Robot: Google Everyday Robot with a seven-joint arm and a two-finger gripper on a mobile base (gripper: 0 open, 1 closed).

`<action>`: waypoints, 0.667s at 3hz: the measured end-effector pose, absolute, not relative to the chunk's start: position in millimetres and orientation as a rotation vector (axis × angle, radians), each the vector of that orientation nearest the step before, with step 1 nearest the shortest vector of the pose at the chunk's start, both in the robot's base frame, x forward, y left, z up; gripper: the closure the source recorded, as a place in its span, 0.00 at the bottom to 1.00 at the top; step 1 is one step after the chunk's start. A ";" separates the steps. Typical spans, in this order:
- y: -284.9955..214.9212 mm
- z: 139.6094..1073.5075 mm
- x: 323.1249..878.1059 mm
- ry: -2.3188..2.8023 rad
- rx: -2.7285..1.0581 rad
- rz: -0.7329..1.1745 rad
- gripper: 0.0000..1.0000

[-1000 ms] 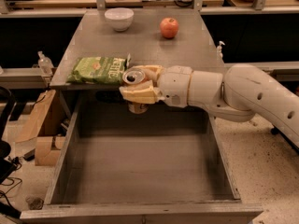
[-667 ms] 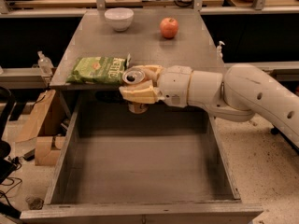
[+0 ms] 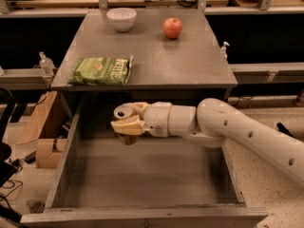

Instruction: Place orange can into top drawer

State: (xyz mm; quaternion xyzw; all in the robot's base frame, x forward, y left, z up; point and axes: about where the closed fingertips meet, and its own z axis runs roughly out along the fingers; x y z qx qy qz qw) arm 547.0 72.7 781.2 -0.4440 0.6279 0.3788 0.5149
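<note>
Orange can (image 3: 124, 112): centre-left of frame, upright, pinched between the fingers of the end effector (image 3: 129, 120), above the rear left of the open top drawer (image 3: 142, 175), apparently clear of its floor.
Done: grasp, positioning over the drawer.
Left: lowering, release.
Worktop (image 3: 156, 56), upper frame: green chip bag (image 3: 101, 71), apple (image 3: 173, 27), white bowl (image 3: 121, 18).

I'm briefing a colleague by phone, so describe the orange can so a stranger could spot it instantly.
Start at the open top drawer pulled out below the grey cabinet. Above its back half, the robot's gripper holds the orange can. It is the only small cylinder with a silver pull-tab top, unlike the round apple on the cabinet.
</note>
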 end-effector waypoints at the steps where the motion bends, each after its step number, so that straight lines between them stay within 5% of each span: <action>1: 98.5 729.4 546.0 1.531 -1.045 0.971 1.00; 2: 120.1 694.8 545.4 1.511 -1.006 1.008 1.00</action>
